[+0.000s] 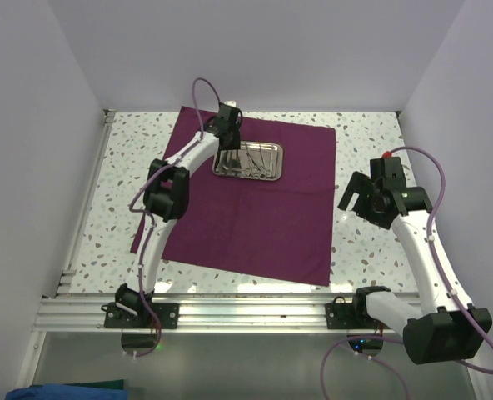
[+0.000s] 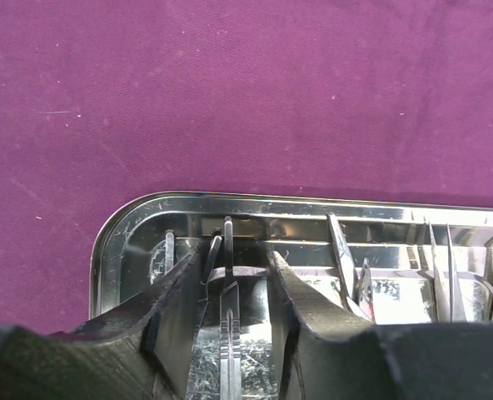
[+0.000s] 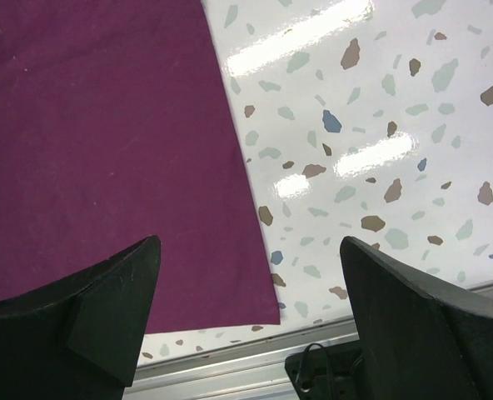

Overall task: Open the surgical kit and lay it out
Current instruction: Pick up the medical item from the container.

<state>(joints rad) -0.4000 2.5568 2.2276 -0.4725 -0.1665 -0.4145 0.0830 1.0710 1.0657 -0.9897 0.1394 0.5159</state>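
Opening part apparently done: cloth wrap point(image 1: 255, 217) spread flat on the desk point(image 1: 371, 133), filling the middle of the top view. On the wrap, at upper centre of that view, the steel tray point(image 1: 246, 176), with the thin silver instruments point(image 1: 251, 160) lying inside it and none yet out on the cloth. Hence the laying-out step, at its very start: first pick from the tray.

Over the tray's left end, the left gripper point(image 2: 236, 254), pointing down into it. Fingers point(image 2: 176, 317) apart, dipped inside the rim and straddling one slim ribbed handle point(image 2: 228, 333) at lower centre of the left wrist view. A gap visible on each side of it, so no clamp yet. Just left of that, tweezers point(image 2: 344, 258) leaning toward the tray wall, close to the left-hand finger.

At the right of the top view, the right gripper point(image 3: 248, 242), hovering above the wrap's right edge, fingers wide apart and holding nothing. Beneath it, purple cloth on the left of its wrist view, speckled desk on the right.

Next, probably: close squarely on the handle alone, without catching the tweezers, then lift straight up to clear the rim, carry to bare cloth beside the tray and set down flat. Calls for a firm pinch, given thin polished steel apt to slip or pivot. Also worth guarding against: dragging the tray across the cloth.
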